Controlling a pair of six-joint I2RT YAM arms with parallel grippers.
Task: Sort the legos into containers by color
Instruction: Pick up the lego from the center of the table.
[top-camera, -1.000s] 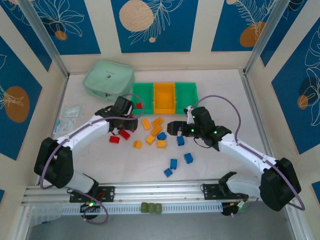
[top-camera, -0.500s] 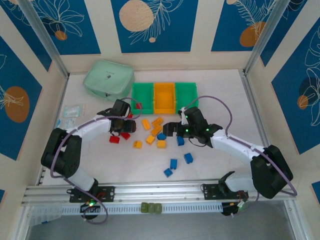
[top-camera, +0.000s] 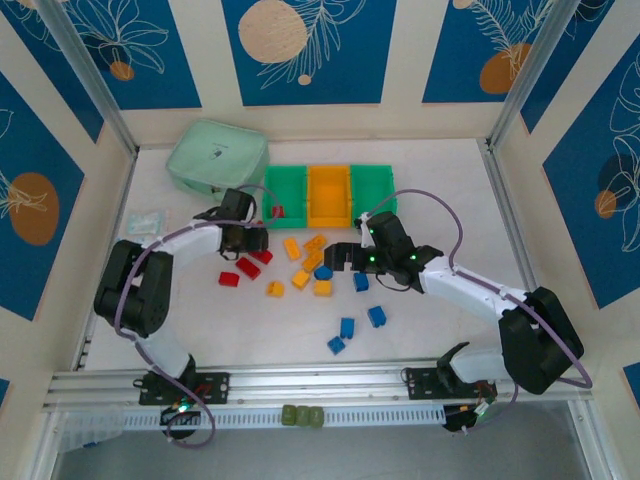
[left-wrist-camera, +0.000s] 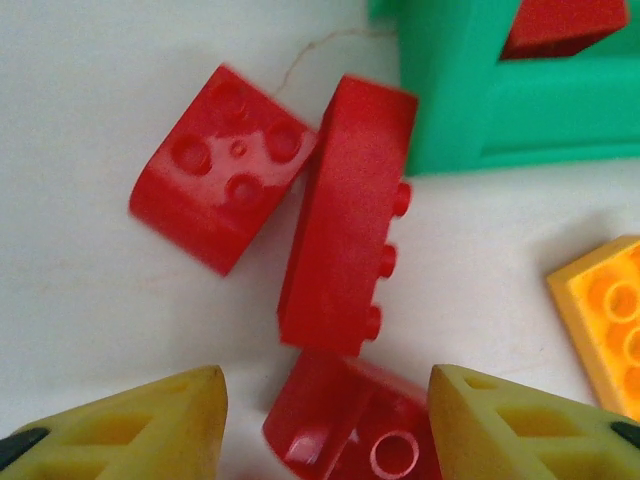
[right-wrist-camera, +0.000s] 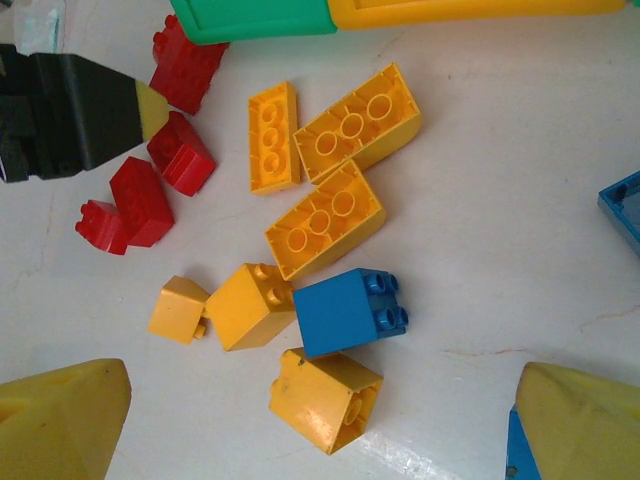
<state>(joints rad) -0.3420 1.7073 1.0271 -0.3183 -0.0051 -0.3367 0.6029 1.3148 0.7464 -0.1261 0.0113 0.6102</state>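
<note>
**Red cluster tight, front desk open**

We see three red legos (left-wrist-camera: 340, 220) crowded just beside the green bin (left-wrist-camera: 450, 110) corner, one lying between the parted fingers (left-wrist-camera: 150, 420) of the left tool (left-wrist-camera: 325, 400). Yellow and blue legos (right-wrist-camera: 325, 225) sit packed below the wide-open right tool (right-wrist-camera: 320, 410). We find bare desk (top-camera: 250, 330) near the front rail (top-camera: 320, 378) and right of the containers (top-camera: 352, 195), free for passing.

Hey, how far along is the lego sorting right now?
Done: one red brick sits in the left green bin. In hand: the left gripper straddles a loose red brick, not clamped; the right gripper is open above yellow bricks. Left: orange bin and right green bin look unfilled; other bricks lie on the table.
</note>
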